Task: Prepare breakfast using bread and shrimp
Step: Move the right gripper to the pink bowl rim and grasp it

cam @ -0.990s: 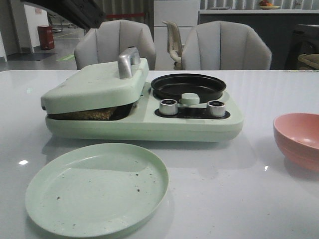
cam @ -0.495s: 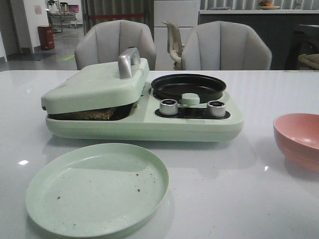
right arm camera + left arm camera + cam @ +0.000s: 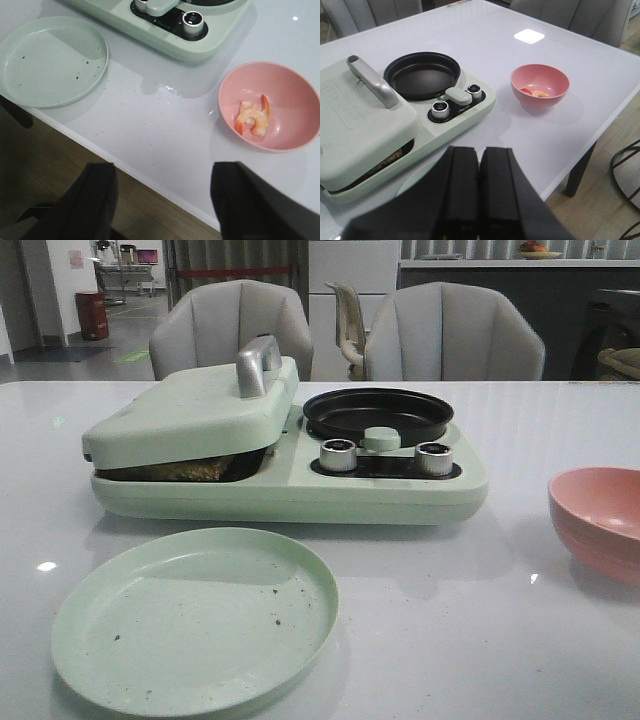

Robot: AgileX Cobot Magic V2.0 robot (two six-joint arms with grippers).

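Observation:
The bread point(image 3: 190, 468) lies inside the pale green sandwich press point(image 3: 190, 410), under its nearly shut lid. Only a brown toasted edge shows in the gap, also in the left wrist view point(image 3: 387, 159). The shrimp point(image 3: 252, 119) lie in the salmon-pink bowl point(image 3: 280, 95), and show as small lumps in the left wrist view point(image 3: 535, 92). My left gripper point(image 3: 479, 155) is shut and empty, high above the table's near side. My right gripper point(image 3: 165, 170) is open and empty, above the table's front edge near the bowl. Neither gripper shows in the front view.
An empty pale green plate point(image 3: 195, 615) with dark crumbs lies in front of the press. A black round pan point(image 3: 378, 412) and two silver knobs point(image 3: 338, 454) sit on the press's right half. The pink bowl point(image 3: 600, 520) stands at the right. Grey chairs stand behind the table.
A dark arm shape at the front view's top left one second ago has gone out of view. Nothing on the table has moved.

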